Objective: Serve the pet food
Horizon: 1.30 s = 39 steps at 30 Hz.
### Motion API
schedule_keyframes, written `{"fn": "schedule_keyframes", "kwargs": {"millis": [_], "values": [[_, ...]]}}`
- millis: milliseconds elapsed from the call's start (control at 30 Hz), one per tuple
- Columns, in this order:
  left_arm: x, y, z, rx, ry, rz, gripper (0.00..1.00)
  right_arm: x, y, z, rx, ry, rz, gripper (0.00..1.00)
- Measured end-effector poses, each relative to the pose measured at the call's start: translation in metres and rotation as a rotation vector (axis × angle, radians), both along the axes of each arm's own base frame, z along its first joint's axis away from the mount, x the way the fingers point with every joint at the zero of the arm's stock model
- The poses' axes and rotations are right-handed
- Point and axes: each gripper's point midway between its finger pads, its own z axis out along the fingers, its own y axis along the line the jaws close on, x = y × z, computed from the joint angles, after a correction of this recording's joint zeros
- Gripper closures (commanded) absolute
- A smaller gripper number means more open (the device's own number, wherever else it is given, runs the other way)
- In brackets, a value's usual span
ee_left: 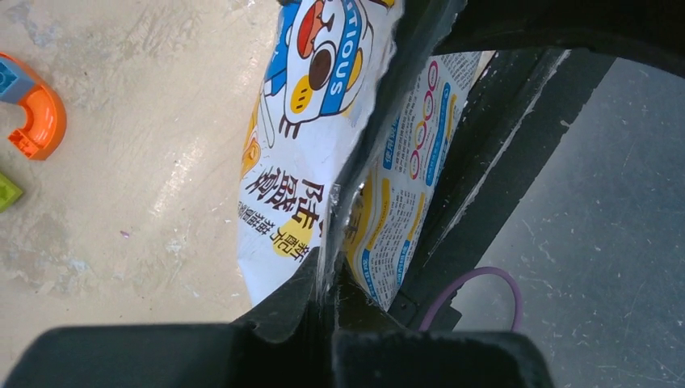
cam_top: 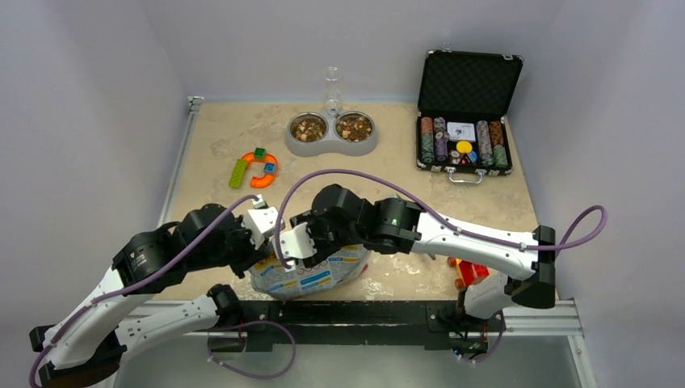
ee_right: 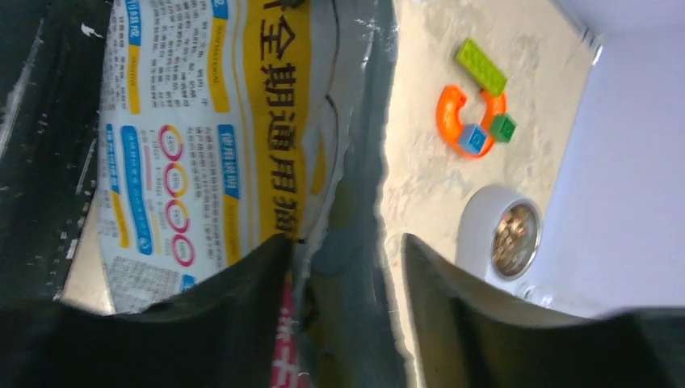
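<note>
While both arms bend over the printed foil bag [cam_top: 315,277] at the lower middle of the top view, I see that the pet food [cam_top: 309,127] is well apart from them. It sits as brown pellets in the two cups of a grey double bowl [cam_top: 331,148] at the upper middle of the counter [cam_top: 218,137]. The bag is upright at the near edge of the counter, just under the two wrists. My left end effector [ee_left: 327,279] is narrow and pinches the torn edge of the bag; in the left wrist view the foil is pressed between its two fingers. My right end effector [ee_right: 347,250] is wider: its fingers stand apart with the silver inside of the foil between them, nearer to the finger at the left of that frame, and I cannot tell if they press it. An orange curved toy piece [cam_top: 263,175] with coloured bricks lies to the left of the bowl, and an open case of poker chips [cam_top: 466,121] stands at the upper right.
</note>
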Motion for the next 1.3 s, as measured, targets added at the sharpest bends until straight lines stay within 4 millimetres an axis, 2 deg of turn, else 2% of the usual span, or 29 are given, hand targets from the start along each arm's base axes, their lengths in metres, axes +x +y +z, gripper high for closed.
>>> {"fn": "schedule_keyframes", "kwargs": {"millis": [100,133,167,333,467,600,733,833,867,1000,1167,1300], "values": [[0.005,0.000,0.001,-0.005,-0.022,0.016,1.00,-0.001,-0.001,-0.003,-0.012,-0.009,-0.014,0.82],[0.008,0.000,0.001,-0.007,-0.033,0.026,1.00,-0.001,-0.003,-0.004,-0.013,-0.011,-0.020,0.96],[0.010,0.000,0.002,-0.012,-0.044,0.035,1.00,0.000,-0.005,-0.004,-0.008,-0.014,-0.027,1.00],[0.017,-0.008,0.006,-0.055,-0.081,0.041,1.00,0.006,-0.022,-0.004,0.037,0.030,-0.052,1.00],[0.026,-0.023,0.011,-0.096,-0.104,0.034,1.00,0.020,-0.046,-0.001,0.078,0.070,-0.088,1.00],[0.030,-0.037,0.012,-0.112,-0.107,-0.002,1.00,0.019,-0.063,0.001,0.075,0.108,-0.107,1.00],[0.031,-0.037,0.011,-0.098,-0.121,-0.020,1.00,0.020,-0.064,0.002,0.064,0.176,-0.171,1.00],[0.037,-0.036,0.012,-0.079,-0.147,-0.009,1.00,0.028,-0.065,0.001,0.073,0.217,-0.233,0.96],[0.040,-0.037,0.012,-0.073,-0.155,-0.004,1.00,0.031,-0.065,0.001,0.079,0.228,-0.249,1.00],[0.054,-0.037,0.015,-0.050,-0.197,0.033,1.00,0.047,-0.073,0.002,0.112,0.266,-0.324,1.00],[0.068,-0.035,0.018,-0.043,-0.244,0.106,1.00,0.065,-0.082,0.002,0.176,0.264,-0.387,1.00],[0.072,-0.037,0.020,-0.060,-0.262,0.120,1.00,0.066,-0.093,0.004,0.212,0.241,-0.394,1.00]]}}
